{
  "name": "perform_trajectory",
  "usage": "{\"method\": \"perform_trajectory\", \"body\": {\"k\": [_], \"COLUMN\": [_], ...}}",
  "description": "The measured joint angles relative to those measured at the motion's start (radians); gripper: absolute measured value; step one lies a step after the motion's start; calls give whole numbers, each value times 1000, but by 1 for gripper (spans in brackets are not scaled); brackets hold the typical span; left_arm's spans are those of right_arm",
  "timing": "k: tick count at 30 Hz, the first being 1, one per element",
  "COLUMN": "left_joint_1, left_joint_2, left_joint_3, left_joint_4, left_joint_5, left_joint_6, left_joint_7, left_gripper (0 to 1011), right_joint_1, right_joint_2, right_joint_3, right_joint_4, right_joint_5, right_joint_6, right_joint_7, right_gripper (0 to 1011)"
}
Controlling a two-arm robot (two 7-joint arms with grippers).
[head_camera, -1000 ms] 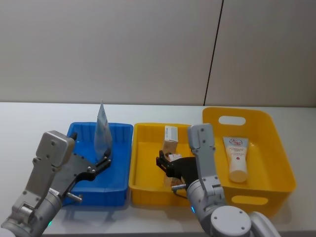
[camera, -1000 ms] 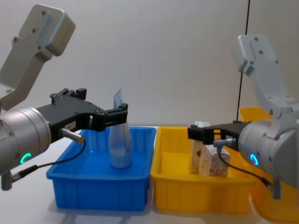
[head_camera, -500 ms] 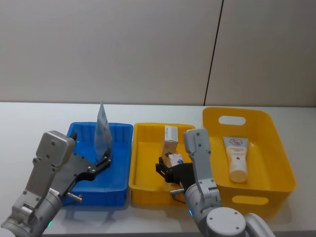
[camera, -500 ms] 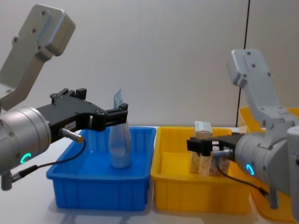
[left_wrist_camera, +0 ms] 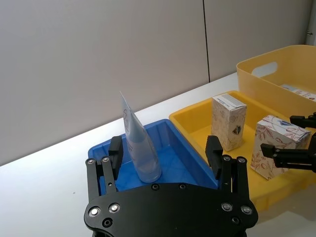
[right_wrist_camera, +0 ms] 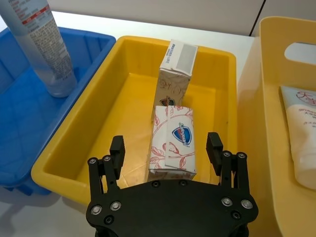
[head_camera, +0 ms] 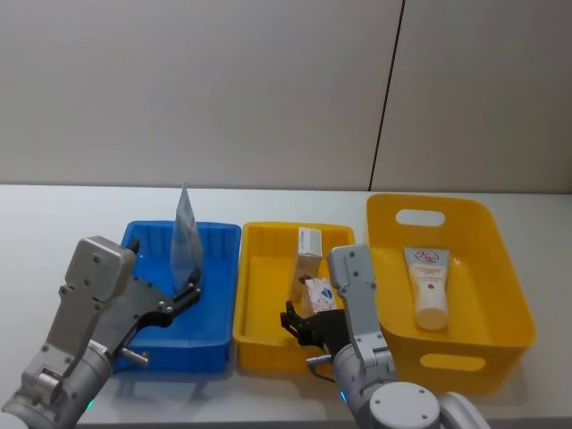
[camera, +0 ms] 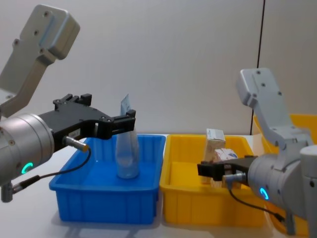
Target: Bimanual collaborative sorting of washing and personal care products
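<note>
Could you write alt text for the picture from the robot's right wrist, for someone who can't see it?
The right tool, fingers open, hangs over a small yellow tray holding two cartons: a squat white one with an orange-red pattern in front of a tall beige one. A pale tube stands in the blue tray beside it.

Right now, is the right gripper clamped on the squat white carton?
No: in the right wrist view the right gripper is open, its fingers standing apart from the squat white carton, which rests in the small yellow tray.

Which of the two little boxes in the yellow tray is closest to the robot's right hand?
The squat white carton with the orange-red pattern. It stands just ahead of the open right gripper, while the tall beige carton stands behind it, farther away.
</note>
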Motion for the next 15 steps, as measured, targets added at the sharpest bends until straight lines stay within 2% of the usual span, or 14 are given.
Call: {"method": "perform_trajectory", "body": {"k": [7,11,15], "left_joint_1": [0,0,0], "left_joint_2": [0,0,0], "left_joint_3": [0,0,0], "left_joint_4": [0,0,0], "left_joint_5": [0,0,0], "left_joint_6": [0,0,0], "left_joint_7": [0,0,0], "left_gripper": [1001,1001,1001], "right_joint_1": [-1,-1,-1], "right_joint_2": [-2,-3,-3], "right_joint_3": [0,1,1], "right_joint_4": [7,10,13], "right_joint_5": [-3,-5,-6], "right_joint_6": [5,7,9], "right_joint_7": [6,8,9], "right_gripper": [994,935,805]}}
